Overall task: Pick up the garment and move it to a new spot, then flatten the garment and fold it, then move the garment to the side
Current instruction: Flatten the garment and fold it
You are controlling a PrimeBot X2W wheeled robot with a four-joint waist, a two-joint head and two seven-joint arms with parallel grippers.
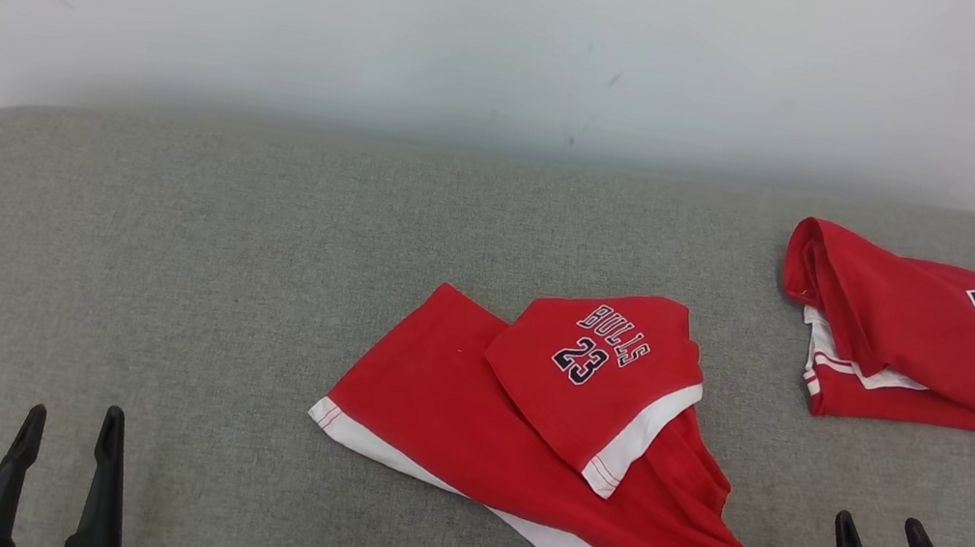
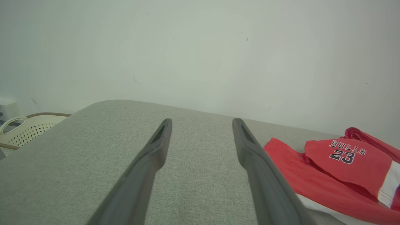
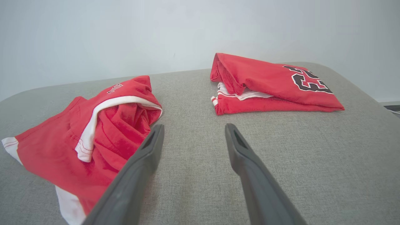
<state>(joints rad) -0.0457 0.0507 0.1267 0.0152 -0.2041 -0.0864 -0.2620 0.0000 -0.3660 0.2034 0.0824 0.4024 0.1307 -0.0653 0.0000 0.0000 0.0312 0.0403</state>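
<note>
On the grey padded surface, near its middle, lie the red shorts. They are loosely doubled over. One leg panel, printed BULLS 23, is flopped on top of the rest, and the white hem band runs along the near edge. The fabric is rumpled and bunched at the right end, not flat.

Far right, towards the back edge: a folded red jersey, large number 23 showing, white trim peeking out of the fold. It sits well apart from the shorts, with bare grey cloth between them.

Left gripper: low at the near left, fingers spread, nothing between them. It is well apart from the shorts. In the left wrist view its fingers point across bare padding, with the shorts off to the right.

Right gripper: low at the near right, fingers spread wide and holding nothing. It is near the bunched right end of the shorts but not touching. In the right wrist view its fingertips frame bare padding. The shorts are just beside the left finger, the jersey further ahead.

Background: a plain pale wall. A cream perforated basket stands past the left end of the surface.
</note>
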